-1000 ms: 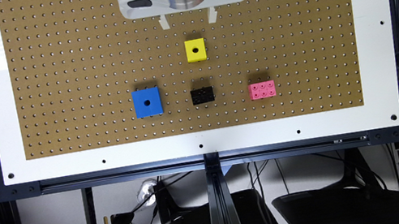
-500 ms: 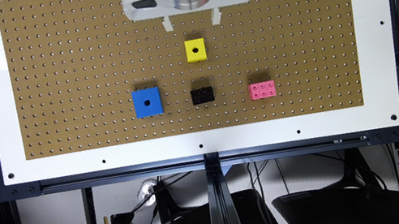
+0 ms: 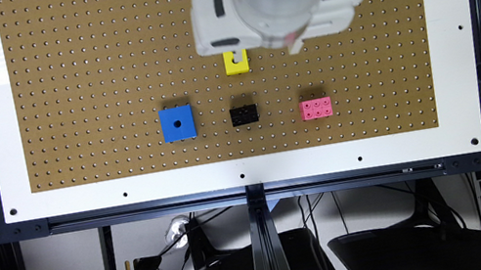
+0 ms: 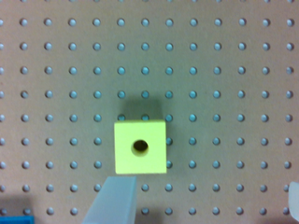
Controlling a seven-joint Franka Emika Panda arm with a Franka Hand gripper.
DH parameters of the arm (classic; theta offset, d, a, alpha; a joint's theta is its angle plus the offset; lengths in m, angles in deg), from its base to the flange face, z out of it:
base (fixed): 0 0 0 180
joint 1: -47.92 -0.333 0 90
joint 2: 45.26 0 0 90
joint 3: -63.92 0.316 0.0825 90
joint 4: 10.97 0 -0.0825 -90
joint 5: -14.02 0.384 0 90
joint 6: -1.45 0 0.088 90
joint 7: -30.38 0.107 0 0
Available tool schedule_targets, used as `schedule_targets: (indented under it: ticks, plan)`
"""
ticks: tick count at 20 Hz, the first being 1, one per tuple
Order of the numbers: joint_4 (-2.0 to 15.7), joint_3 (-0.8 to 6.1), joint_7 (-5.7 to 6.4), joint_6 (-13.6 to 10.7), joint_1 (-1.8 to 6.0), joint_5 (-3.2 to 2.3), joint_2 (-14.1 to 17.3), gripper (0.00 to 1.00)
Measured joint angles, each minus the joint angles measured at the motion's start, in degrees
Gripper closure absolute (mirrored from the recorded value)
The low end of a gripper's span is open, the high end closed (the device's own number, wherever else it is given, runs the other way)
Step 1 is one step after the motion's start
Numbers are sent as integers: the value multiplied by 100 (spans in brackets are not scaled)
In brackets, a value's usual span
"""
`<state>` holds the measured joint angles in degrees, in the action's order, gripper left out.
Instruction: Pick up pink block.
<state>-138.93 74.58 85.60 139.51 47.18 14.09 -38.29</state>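
My gripper (image 3: 264,51) hangs wide open and empty above the yellow cube (image 4: 140,147), while the pink block (image 3: 316,108) lies on the pegboard (image 3: 87,82), toward the exterior view's right of the black brick (image 3: 244,115), with no readable writing anywhere.

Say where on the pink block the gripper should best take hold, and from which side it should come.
Probably from straight above. The pink block lies flat on the pegboard, studs up, its long side running across the exterior view. Closing on its two long side walls spans the narrower width. It stands apart from the black block, so both walls are free. The gripper hangs open near the yellow cube.
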Motion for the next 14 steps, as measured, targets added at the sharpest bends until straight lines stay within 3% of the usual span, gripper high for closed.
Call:
schedule_targets:
  ticks: [2, 4, 14]
  plan:
    - [227, 124, 139, -2, -3, -26, 206, 0]
    - [417, 192, 210, -10, -5, -36, 372, 0]
    - [749, 251, 246, -14, -23, -36, 600, 0]
